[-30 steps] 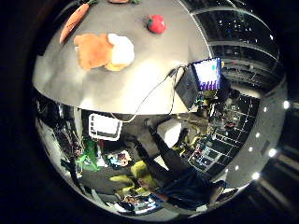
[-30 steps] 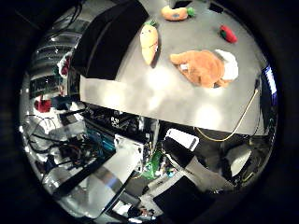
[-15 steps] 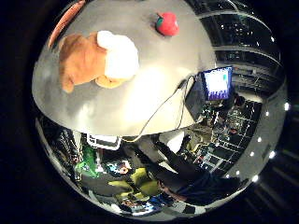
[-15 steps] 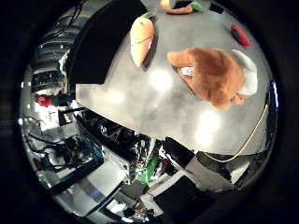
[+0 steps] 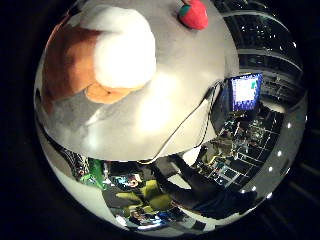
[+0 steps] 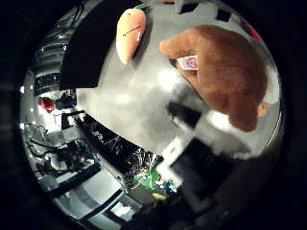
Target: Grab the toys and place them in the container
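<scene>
One brown and white plush animal (image 6: 229, 79) lay close under the palm on the grey tabletop (image 5: 165, 100). One orange plush carrot (image 6: 130, 32) lay near the black container (image 6: 93, 45) at the tabletop's edge. One small red plush strawberry (image 5: 194, 13) lay apart. Whether the hand (image 6: 192, 158) had its fingers wide or curled, I could not tell.

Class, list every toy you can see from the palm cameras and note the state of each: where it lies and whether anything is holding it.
Brown and white plush animal: lying on the grey table, close under the palm, not yet gripped.
Plush carrot: lying flat on the table beside a black container, untouched.
Red strawberry toy: resting on the table, apart from the plush animal, untouched.
Hand: over the plush animal; whether its fingers are curled cannot be told.
</scene>
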